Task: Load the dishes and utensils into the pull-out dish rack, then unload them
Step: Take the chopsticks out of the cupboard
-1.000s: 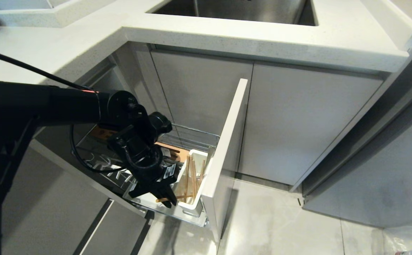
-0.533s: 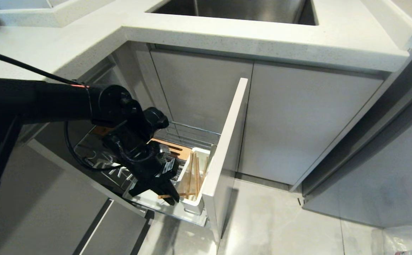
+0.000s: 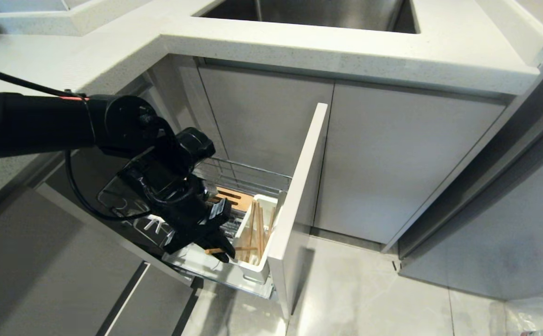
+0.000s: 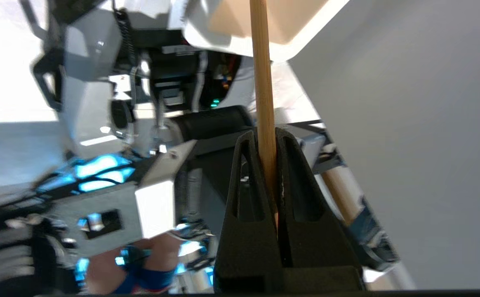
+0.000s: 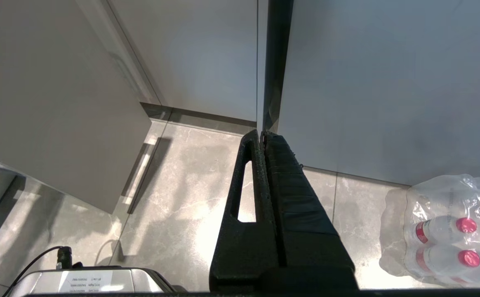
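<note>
Chopstick (image 4: 263,103) clamped in left gripper (image 3: 219,249) jaws, now raised beside caddy (image 3: 253,273), right jaws together.

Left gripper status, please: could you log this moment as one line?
left gripper: shut on chopstick | beside utensil caddy | right gripper: shut, idle

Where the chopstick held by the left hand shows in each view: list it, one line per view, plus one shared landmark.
Head view: the held chopstick pokes out of the left hand, low centre-left, beside the white utensil caddy.
Left wrist view: the chopstick runs from the shut fingers to the top edge.
Right wrist view: not in it; only the shut right hand over the floor.
Shared landmark: the caddy, seen in the head and left wrist views.
</note>
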Available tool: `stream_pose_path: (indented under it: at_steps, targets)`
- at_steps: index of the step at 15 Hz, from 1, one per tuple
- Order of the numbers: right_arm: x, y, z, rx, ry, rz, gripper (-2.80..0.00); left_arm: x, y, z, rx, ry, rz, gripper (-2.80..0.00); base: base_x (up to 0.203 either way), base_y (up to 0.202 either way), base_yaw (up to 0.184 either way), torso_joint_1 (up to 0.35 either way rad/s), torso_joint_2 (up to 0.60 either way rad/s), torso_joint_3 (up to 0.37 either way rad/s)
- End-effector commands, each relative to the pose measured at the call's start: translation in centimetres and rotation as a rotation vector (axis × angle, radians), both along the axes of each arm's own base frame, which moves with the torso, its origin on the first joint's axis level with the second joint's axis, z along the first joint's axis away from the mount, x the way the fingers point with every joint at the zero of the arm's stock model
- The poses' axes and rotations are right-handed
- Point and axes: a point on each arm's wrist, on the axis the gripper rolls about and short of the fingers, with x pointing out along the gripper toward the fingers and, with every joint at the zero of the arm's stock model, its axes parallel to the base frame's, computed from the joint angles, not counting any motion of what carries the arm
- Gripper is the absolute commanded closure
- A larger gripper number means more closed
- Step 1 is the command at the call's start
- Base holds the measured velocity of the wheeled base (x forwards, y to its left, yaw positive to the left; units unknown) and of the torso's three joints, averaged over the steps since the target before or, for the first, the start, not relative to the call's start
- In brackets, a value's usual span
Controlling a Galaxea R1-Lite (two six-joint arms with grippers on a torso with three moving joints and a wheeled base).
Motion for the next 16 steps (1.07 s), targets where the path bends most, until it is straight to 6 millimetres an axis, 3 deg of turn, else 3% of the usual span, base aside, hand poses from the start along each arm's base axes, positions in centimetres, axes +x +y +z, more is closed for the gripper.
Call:
stream_pose_path:
  at_steps: [1,5,8,16]
  targets:
    - [0.0,0.0,0.0,0.001,0.001,0.000,0.00,-0.8,0.0,1.1,-0.017,-0.014,0.011,0.00,0.000,0.000,0.000,0.000,0.00,0.000]
    - [0.0,0.0,0.0,-0.001,0.001,0.000,0.00,-3.1,0.6,4.5,-0.051,-0.054,0.049,0.00,0.000,0.000,0.000,0.000,0.00,0.000]
    - [0.0,0.0,0.0,-0.001,0.001,0.000,0.00,-3.9,0.9,5.9,-0.068,-0.054,0.099,0.00,0.000,0.000,0.000,0.000,0.00,0.000]
    - [0.0,0.0,0.0,-0.001,0.001,0.000,0.00,-8.5,2.4,10.7,-0.110,-0.116,0.108,0.00,0.000,0.000,0.000,0.000,0.00,0.000]
